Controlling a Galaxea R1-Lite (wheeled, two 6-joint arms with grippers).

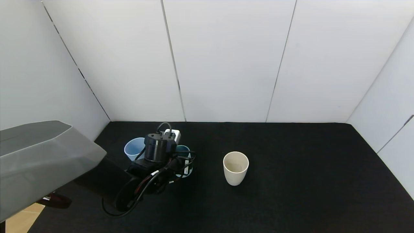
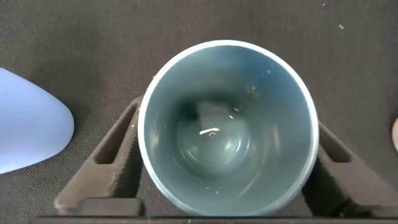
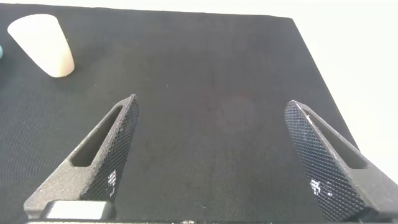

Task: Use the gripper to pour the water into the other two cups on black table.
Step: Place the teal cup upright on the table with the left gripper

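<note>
My left gripper (image 1: pixel 180 163) reaches over the black table (image 1: pixel 291 181), its fingers (image 2: pixel 115 152) open on both sides of a teal-green cup (image 2: pixel 227 124) that stands upright on the table with a little water at its bottom. The light blue cup (image 1: pixel 134 148) stands just to its left and a bit farther back; it also shows in the left wrist view (image 2: pixel 28 121). The cream-white cup (image 1: pixel 235 167) stands upright to the right, near the table's middle, and looks empty. My right gripper (image 3: pixel 211 109) is open and empty, high over bare table, with the cream-white cup (image 3: pixel 40 45) far off.
White wall panels (image 1: pixel 226 64) close the table at the back and both sides. A grey housing (image 1: pixel 38 155) fills the near left corner. The left arm's looping cables (image 1: pixel 145 184) hang in front of the teal cup.
</note>
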